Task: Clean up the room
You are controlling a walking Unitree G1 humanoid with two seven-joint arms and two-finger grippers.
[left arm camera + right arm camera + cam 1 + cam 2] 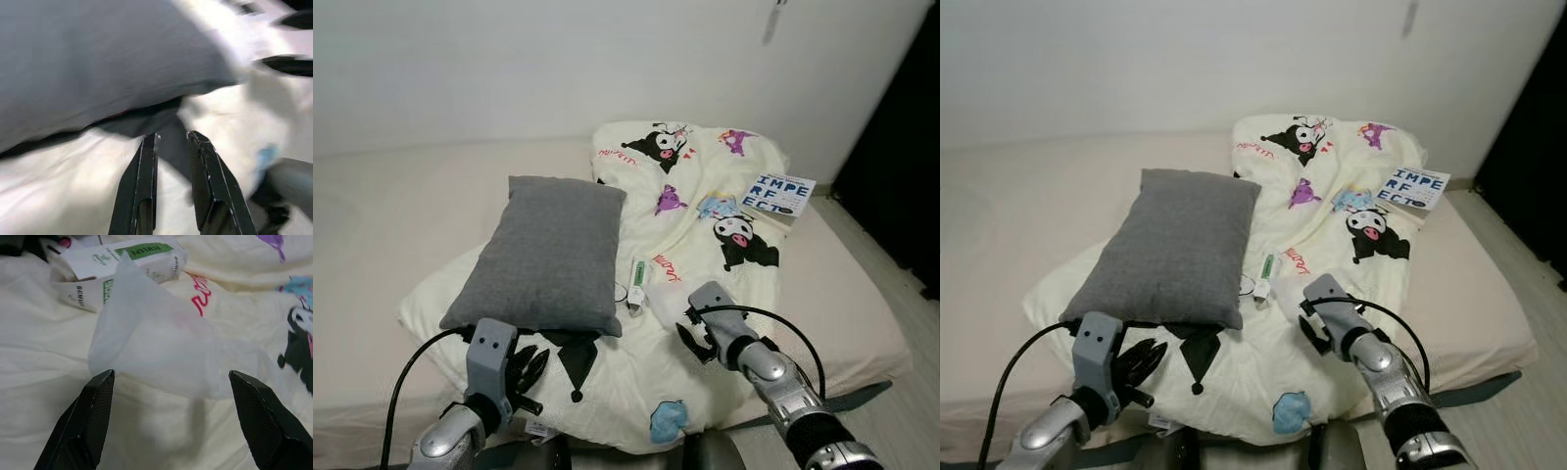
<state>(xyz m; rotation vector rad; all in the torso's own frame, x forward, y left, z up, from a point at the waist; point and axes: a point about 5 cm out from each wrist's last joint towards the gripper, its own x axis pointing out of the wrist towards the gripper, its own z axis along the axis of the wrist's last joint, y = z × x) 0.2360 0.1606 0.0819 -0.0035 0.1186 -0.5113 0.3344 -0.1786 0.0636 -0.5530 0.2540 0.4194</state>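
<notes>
Bed (pixel 391 225): a beige mattress against a white wall, carrying everything else.
Duvet (pixel 705 196): cream with cartoon prints, spread from the bed's front edge to its far right corner, rumpled.
Pillow (pixel 548 255): grey, lying on the duvet's left part, tilted, its near end toward the bed's front edge.
Box (pixel 637 284): small white carton with a green label, on the duvet just beside the pillow's right edge; in the right wrist view (pixel 122 264) its near flap stands open.
Tissue (pixel 161 342): white, crumpled, touching the box on its right side, lying on the duvet.
Book (pixel 781 196): white cover with large blue letters, near the bed's far right corner, partly on the duvet.
Right gripper (pixel 171 401): fingers spread wide apart, both short of the tissue, just above the duvet; nothing is clamped.
Left gripper (pixel 172 142): low by the bed's front edge, pointing at the pillow's near end; its fingers (pixel 142 181) stand a narrow gap apart with nothing between them, over a dark print on the duvet.
</notes>
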